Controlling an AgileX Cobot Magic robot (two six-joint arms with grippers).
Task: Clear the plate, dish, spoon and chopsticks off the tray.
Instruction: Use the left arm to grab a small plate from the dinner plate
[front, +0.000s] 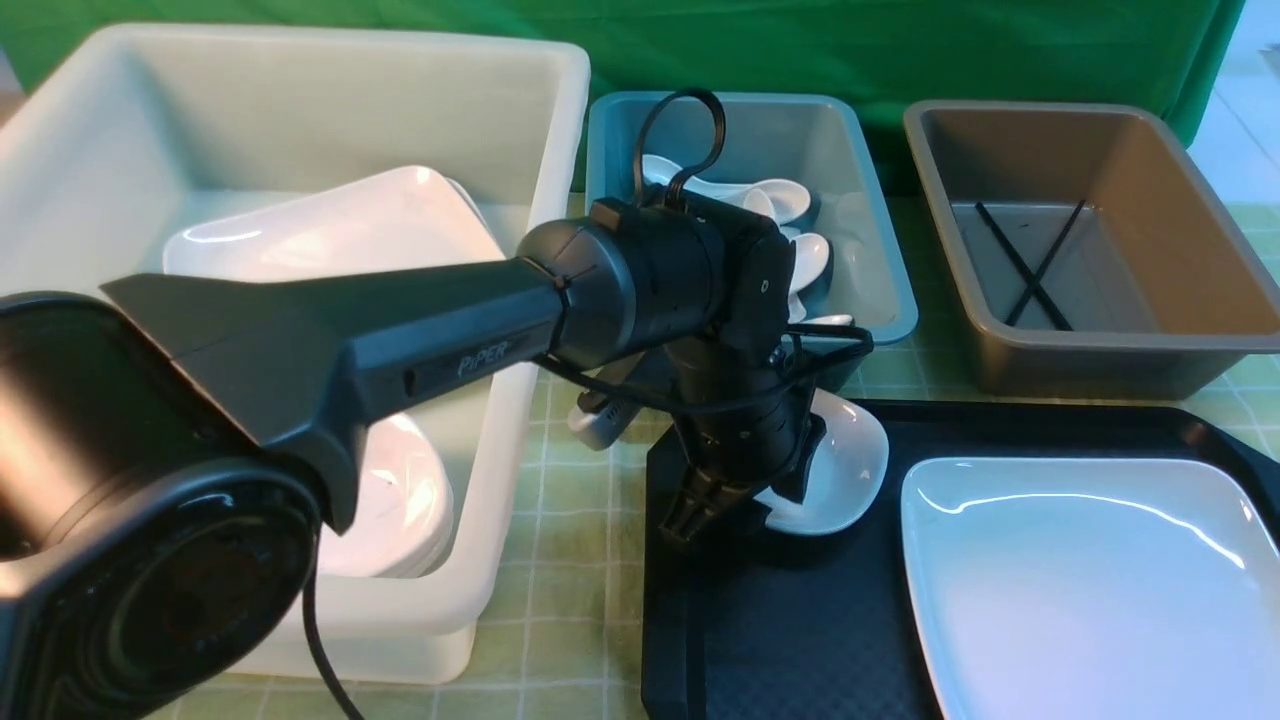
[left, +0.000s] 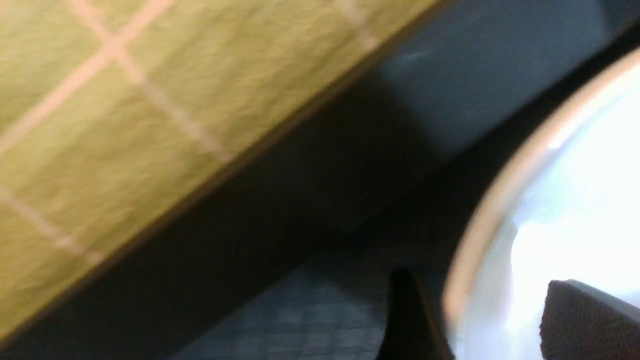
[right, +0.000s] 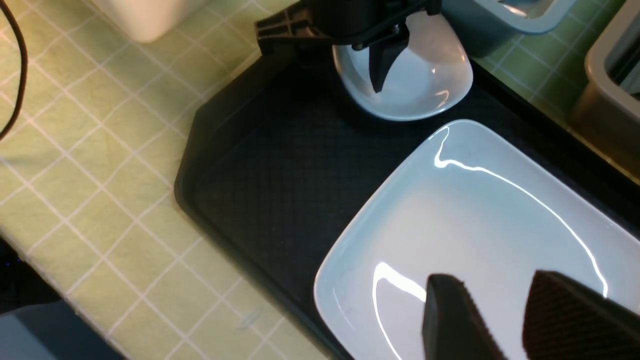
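A: Well, how is the left gripper (front: 745, 503) seen?

B: It is lowered at the far left corner of the tray (front: 780, 620), with its jaws parted. The rim of the dish (front: 845, 460) is straddled. One finger (left: 412, 325) is seen outside the rim and the other inside the bowl. The fingers are spread wider than the rim, so nothing is clamped.

A: And where is the dish itself found?

B: It is set on the tray floor, partly hidden behind that gripper's wrist. It is kept apart from the plate (front: 1080, 580).

A: Where is the plate placed?

B: It is placed on the tray, in front of the right gripper (right: 505, 322). That gripper's fingers are spread, bare plate is seen between them, and nothing is held. The plate is not touched.

A: What is seen beyond the left gripper?

B: A blue bin (front: 870, 250) is seen there, and spoons (front: 790, 200) are piled in it. To that gripper's left a white bin (front: 300, 100) is seen, with white crockery (front: 340, 230) stacked inside. Farther off to its right a brown bin (front: 1180, 200) is placed. The chopsticks (front: 1030, 265) are laid crossed on its floor.
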